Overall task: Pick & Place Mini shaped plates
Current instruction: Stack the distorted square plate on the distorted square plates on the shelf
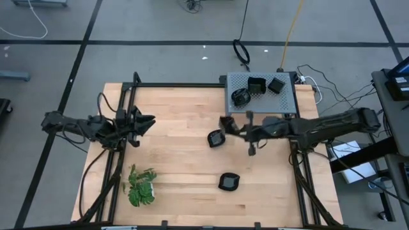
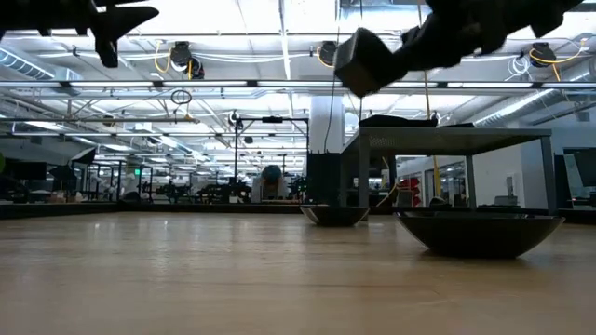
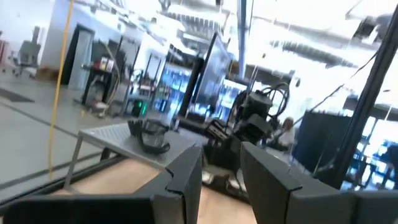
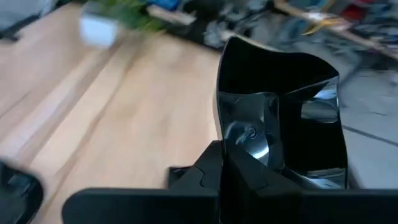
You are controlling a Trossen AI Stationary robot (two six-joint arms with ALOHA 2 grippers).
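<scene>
High view, left to right. Left gripper (image 1: 148,121) at the left-centre of the frame, over the table's (image 1: 179,185) left edge, idle; fingers (image 3: 186,177) stand narrowly apart with nothing between them in the left wrist view. Plant (image 1: 140,186) at lower left of the table.

Three plates off the box: one lying free on the wood at centre (image 1: 216,138), one free at lower centre (image 1: 229,181), and a square one (image 1: 225,122) at the tip of the right gripper (image 1: 231,125), just above and right of the centre plate.

Right gripper clamped on that square plate; the right wrist view shows the glossy black dish (image 4: 280,118) standing on edge, tilted, its lower rim pinched between the closed fingers (image 4: 214,171). Low view: held plate (image 2: 361,61) is in the air at upper centre, clear of the table.

Grey box (image 1: 261,94) at upper centre-right of the table; three plates sit on top, round-ish at left (image 1: 240,96), square in the middle (image 1: 257,85), square at right (image 1: 277,85).
</scene>
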